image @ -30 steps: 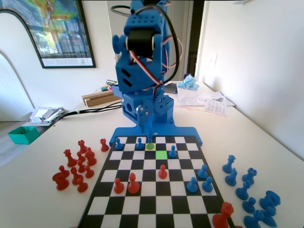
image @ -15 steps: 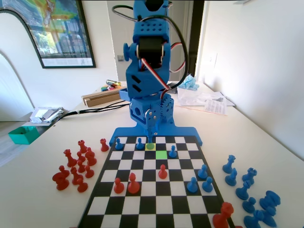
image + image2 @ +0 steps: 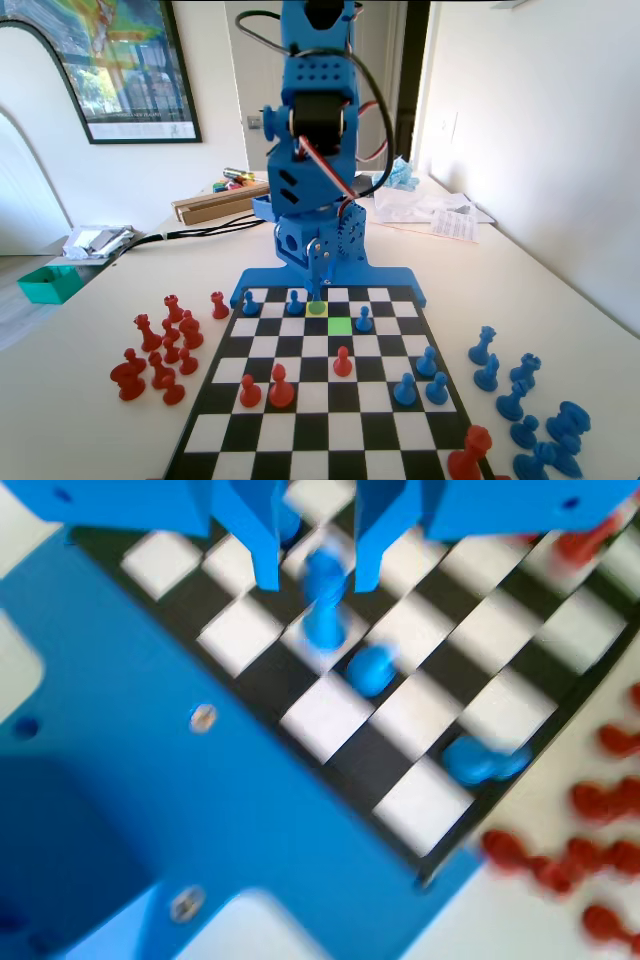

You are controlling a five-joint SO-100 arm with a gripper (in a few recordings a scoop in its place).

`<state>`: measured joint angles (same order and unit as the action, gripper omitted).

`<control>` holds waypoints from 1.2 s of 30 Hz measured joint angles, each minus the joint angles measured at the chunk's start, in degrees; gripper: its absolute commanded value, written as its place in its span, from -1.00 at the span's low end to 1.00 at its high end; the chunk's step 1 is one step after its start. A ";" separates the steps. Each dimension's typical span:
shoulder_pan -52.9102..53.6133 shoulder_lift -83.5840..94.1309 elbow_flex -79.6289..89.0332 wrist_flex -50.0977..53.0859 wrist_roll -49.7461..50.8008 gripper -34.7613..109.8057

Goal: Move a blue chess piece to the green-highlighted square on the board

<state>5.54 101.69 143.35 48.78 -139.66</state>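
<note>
The tall slim blue chess piece [image 3: 324,610] stands on a white square in the blurred wrist view, between my two jaws. My gripper [image 3: 315,580] is open, one jaw on each side of the piece with a small gap to it. In the fixed view the gripper [image 3: 317,290] hangs low over the yellow square [image 3: 317,309] in the second row from the arm. The green-highlighted square [image 3: 340,325] lies diagonally one square nearer the camera and to the right, with nothing on it. The board [image 3: 330,430] is black-and-white chequered.
Blue pawns [image 3: 295,301] [image 3: 364,319] flank the gripper, and another [image 3: 250,303] stands further left. A red pawn [image 3: 342,361] stands two rows before the green square. Captured red pieces [image 3: 160,350] lie left of the board and blue ones [image 3: 520,400] right.
The arm's upper part has swung to the right and more upright. The gripper has stayed low at the yellow square, around the tall blue piece.
</note>
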 measured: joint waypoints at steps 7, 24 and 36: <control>0.35 -0.09 0.18 -1.93 0.00 -0.37; 0.35 -0.09 0.88 -3.52 -1.05 -0.51; 0.26 -0.09 -4.31 6.77 0.26 -0.51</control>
<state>5.80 101.60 139.04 55.55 -139.39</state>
